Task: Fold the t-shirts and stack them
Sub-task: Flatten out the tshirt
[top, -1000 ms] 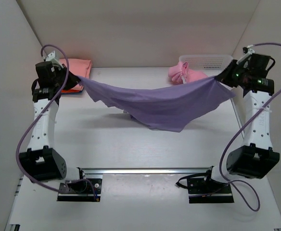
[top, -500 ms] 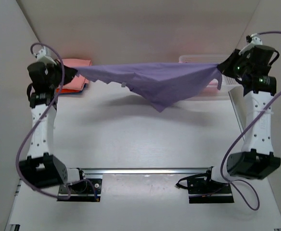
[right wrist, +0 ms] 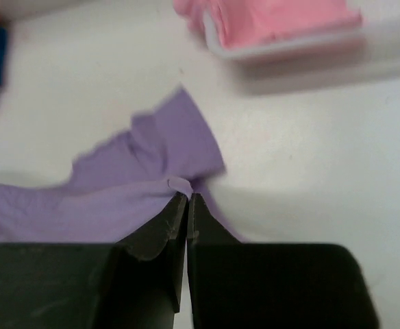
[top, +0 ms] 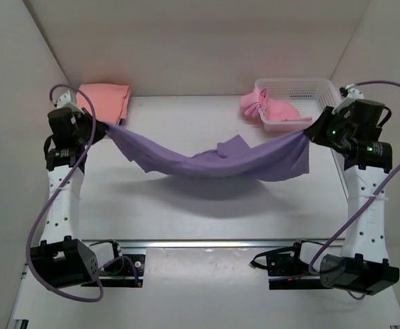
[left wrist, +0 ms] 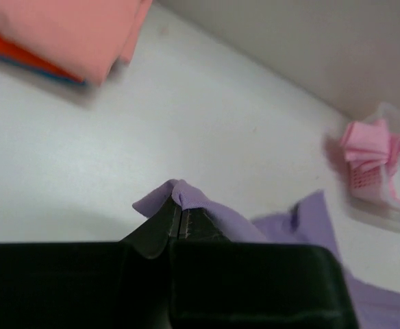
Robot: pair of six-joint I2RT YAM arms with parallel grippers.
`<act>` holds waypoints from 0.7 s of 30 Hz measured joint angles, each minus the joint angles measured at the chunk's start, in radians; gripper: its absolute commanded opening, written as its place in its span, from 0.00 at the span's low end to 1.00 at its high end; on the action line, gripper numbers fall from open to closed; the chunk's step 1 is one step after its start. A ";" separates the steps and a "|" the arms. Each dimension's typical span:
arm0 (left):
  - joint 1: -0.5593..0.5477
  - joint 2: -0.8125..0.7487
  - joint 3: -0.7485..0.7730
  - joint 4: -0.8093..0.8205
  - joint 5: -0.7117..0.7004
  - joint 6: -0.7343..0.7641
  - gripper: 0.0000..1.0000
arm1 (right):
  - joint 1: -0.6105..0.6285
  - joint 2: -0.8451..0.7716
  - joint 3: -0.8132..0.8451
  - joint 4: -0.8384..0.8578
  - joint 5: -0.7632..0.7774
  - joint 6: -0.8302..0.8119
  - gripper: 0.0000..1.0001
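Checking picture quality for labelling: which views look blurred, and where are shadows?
Top external: sharp, soft shadow on the white table beneath the sagging lavender-purple cloth t-shirt. Left wrist: salmon-pink folded t-shirt blurred. Right wrist: white plastic mesh basket smeared.

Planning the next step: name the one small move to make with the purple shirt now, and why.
The purple t-shirt hangs sagging between the left end effector and right end effector, each pinching an edge. Probably lower both together to the table, grips shut, so it lies flat for folding.
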 measured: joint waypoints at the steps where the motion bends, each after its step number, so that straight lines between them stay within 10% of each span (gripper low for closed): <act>1: -0.004 0.003 0.040 0.000 0.000 0.000 0.00 | -0.001 -0.007 0.036 0.002 -0.008 0.002 0.00; 12: -0.005 0.386 0.325 0.078 0.171 -0.066 0.00 | 0.097 0.387 0.381 0.104 -0.051 0.022 0.00; 21: -0.009 0.609 0.889 -0.086 0.186 -0.025 0.00 | 0.071 0.592 0.732 0.058 -0.051 0.068 0.00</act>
